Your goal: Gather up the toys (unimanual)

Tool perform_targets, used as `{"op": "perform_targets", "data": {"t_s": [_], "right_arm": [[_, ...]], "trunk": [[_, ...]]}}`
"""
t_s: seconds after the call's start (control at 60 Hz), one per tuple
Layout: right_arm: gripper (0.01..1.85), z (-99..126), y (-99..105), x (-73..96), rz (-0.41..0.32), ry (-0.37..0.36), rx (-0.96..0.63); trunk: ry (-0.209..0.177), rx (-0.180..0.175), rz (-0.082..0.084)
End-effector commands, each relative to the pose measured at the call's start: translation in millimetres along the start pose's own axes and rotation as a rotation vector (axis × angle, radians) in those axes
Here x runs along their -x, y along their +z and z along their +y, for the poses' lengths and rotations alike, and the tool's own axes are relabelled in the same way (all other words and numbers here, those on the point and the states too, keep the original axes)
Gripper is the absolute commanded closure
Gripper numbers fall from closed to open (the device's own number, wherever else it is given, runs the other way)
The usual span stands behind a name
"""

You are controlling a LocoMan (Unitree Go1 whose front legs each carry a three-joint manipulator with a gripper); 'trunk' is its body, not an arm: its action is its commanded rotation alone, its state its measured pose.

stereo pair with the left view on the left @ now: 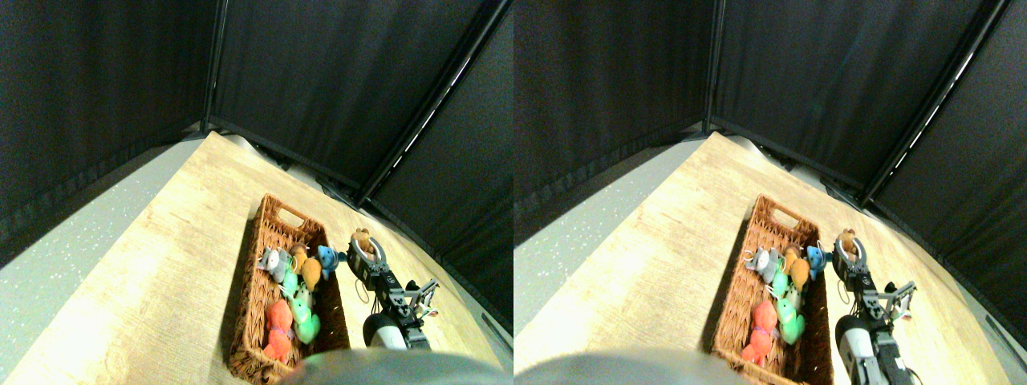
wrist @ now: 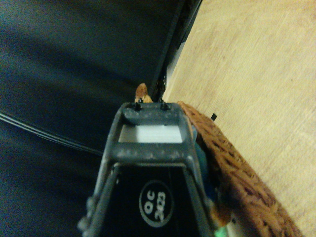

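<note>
A woven brown basket (stereo pair with the left view on the left: 273,212) lies on the wooden table and holds several toys: a grey one (stereo pair with the left view on the left: 273,261), an orange-tan one (stereo pair with the left view on the left: 310,272), a bright blue one (stereo pair with the left view on the left: 327,257) at the right rim, mint green ones (stereo pair with the left view on the left: 306,318) and an orange-red one (stereo pair with the left view on the left: 279,330). My right gripper (stereo pair with the left view on the left: 363,247) hovers just right of the basket's right rim, shut on a tan plush toy (stereo pair with the left view on the left: 363,236) that sticks out past its tip. In the wrist view the tan toy (wrist: 141,91) peeks over the jaw's far end, with the basket wall (wrist: 232,168) beside it.
Black curtains on a dark frame (stereo pair with the left view on the left: 417,120) enclose the table's far and right edges. The wooden tabletop (stereo pair with the left view on the left: 176,257) stretches left of the basket, and grey speckled floor (stereo pair with the left view on the left: 64,257) lies beyond its left edge.
</note>
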Motion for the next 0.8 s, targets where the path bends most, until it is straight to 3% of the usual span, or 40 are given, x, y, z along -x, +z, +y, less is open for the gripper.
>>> {"op": "perform_targets", "data": {"t_s": [0.017, 0.383, 0.8], "right_arm": [[1.80, 7, -3, 4.8, 0.002, 0.035, -0.015], [1.80, 4, -29, 20.9, 0.100, 0.035, -0.115], [1.78, -7, -42, 24.5, 0.136, 0.007, -0.114]], "trunk": [[0.017, 0.023, 0.001], [0.027, 0.044, 0.009], [0.032, 0.058, 0.016]]}}
